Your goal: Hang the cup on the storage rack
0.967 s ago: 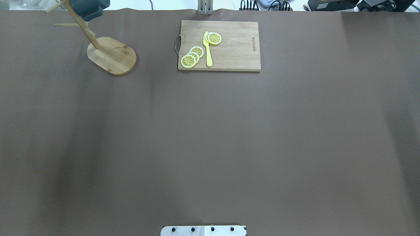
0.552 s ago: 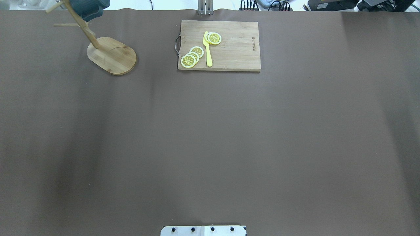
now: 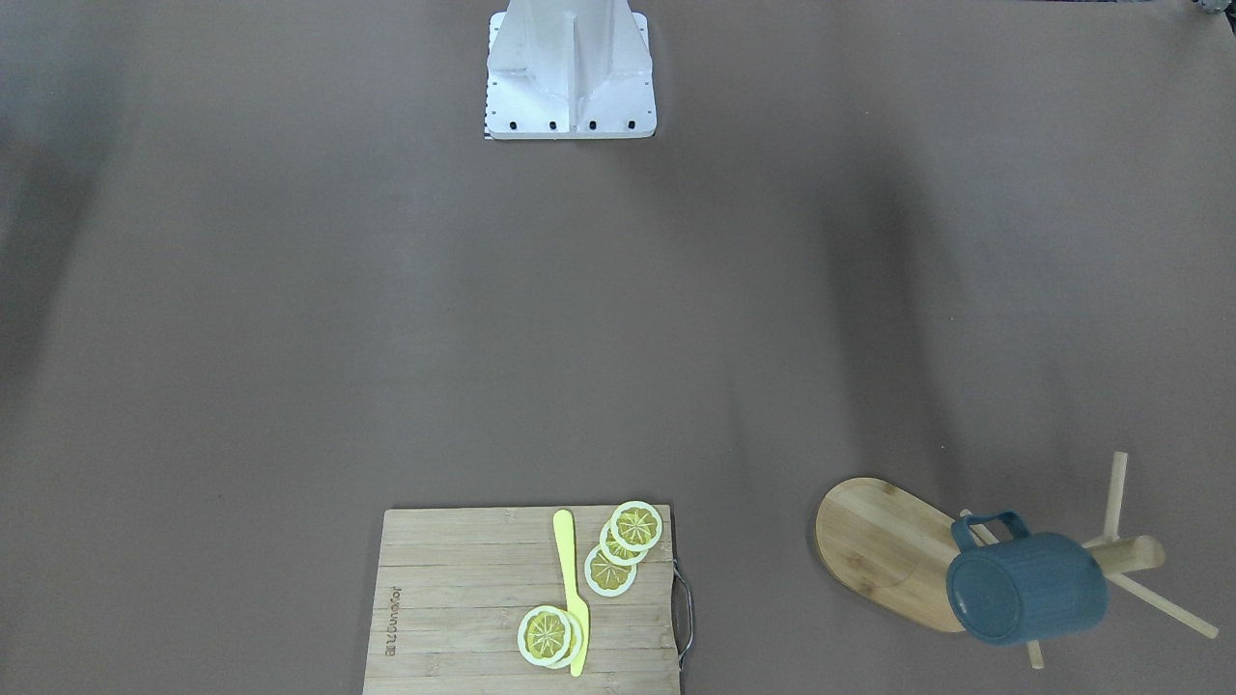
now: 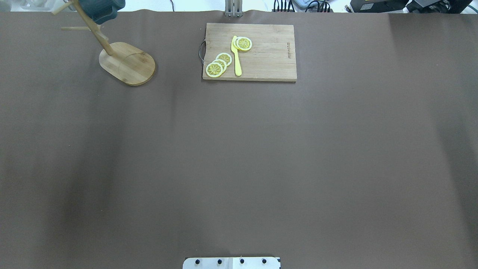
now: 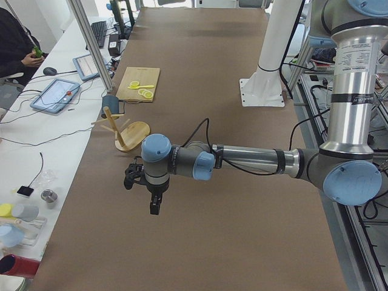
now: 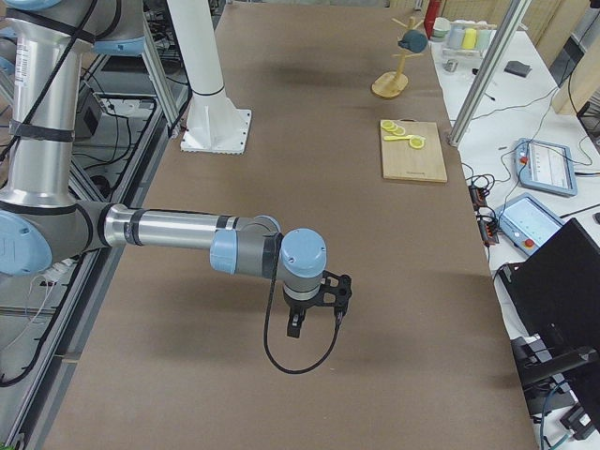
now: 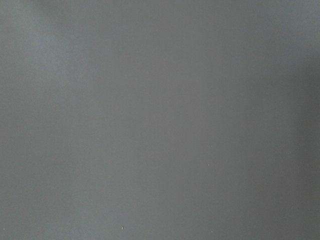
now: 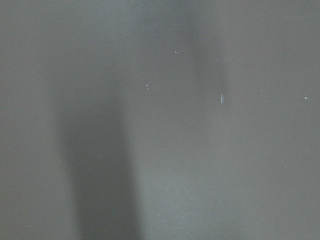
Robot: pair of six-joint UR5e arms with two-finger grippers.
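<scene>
When seen from across the table [image 3: 290,338], the cup [image 3: 1028,589] hung on the rack [image 3: 884,550]. Its handle was looped over one thin peg [image 3: 977,529] and its body was tipped on its side. No gripper showed in that view, so the cup was nowhere near any jaws. A board [image 3: 454,598] with lemon slices [image 3: 637,526] and a yellow knife [image 3: 572,589] lay well apart from the rack.

From above the robot's shoulders, the cup sat high on the rack at the far left edge, partly cut off. No jaws were in sight there either.

From the left end, the left gripper [image 5: 145,189] hung over bare table, pointing down. The rack and cup stood well beyond it, farther along the table. I could not tell if its jaws were apart or together.

From the right end, the right gripper [image 6: 314,314] hung over bare table too. The cup was far past it, at the other end. I could not tell how its jaws stood either.

Both wrist cameras showed only plain table cover below the jaws, with no cup and no rack.

The job looked done. What could go wrong, I think, was a slip. The cup leaned on one thin peg, so a bump to the rack from a swinging arm could shake it loose and drop it. The left arm was the nearer one, so it should move away from the rack, not toward it.
</scene>
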